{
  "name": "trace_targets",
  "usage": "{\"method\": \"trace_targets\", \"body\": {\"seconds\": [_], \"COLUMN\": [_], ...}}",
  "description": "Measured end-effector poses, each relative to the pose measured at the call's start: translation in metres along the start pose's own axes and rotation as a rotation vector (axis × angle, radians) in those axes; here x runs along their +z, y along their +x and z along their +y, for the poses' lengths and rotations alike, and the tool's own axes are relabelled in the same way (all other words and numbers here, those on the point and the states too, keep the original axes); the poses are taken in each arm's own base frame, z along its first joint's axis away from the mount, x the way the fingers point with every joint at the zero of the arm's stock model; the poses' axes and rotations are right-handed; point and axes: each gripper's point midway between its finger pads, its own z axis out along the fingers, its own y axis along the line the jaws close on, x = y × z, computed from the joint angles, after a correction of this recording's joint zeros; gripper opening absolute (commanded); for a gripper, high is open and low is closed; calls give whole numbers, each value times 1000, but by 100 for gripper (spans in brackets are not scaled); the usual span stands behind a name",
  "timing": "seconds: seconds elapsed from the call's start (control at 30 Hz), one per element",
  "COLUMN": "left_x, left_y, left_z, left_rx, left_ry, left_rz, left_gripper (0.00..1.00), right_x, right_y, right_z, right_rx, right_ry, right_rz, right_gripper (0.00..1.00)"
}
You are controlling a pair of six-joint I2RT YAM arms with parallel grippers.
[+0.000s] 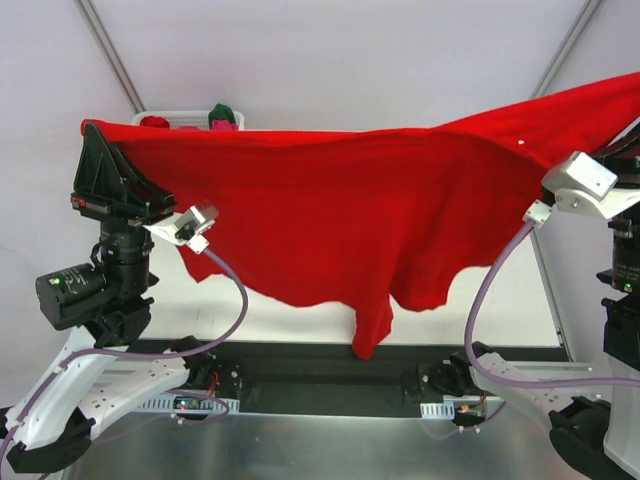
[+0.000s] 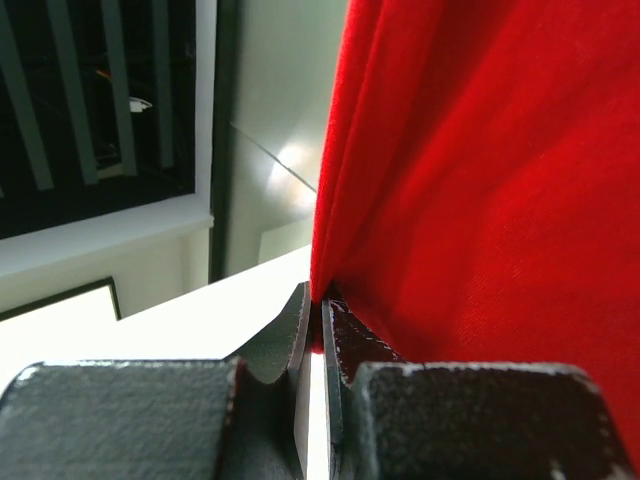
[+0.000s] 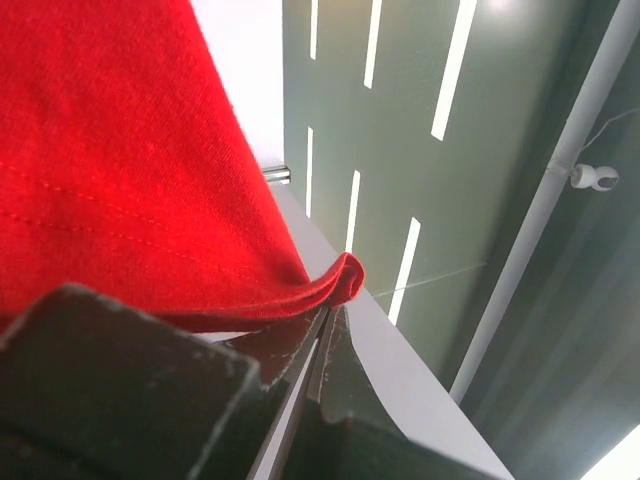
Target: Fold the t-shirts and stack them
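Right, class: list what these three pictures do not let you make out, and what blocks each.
- Top view: the raised red t-shirt hides the white basket below its rim.
- Top view: the right edge cuts off the right gripper.
- Wrist views: too close to show the shirt's overall shape.

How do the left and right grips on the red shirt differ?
The left gripper pinches a plain fold of the red t-shirt; the right gripper pinches a rolled edge near a stitched hem. In the top view the shirt's right end sits higher than the left. Both are shut on it.
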Motion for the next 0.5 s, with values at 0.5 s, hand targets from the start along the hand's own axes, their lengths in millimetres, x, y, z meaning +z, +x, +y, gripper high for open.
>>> {"method": "trace_targets", "body": {"seconds": [0.5], "left_x": [53], "left_y": [-3], "left_z": [8], "left_rx": [7], "left_ry": [56], "left_rz": [34], "left_gripper": [0], "right_x": [36], "right_y": [4], "right_z": [34], "right_rx": [-23], "right_ry": [-99], "right_rz": [89], "right_gripper": [1]}}
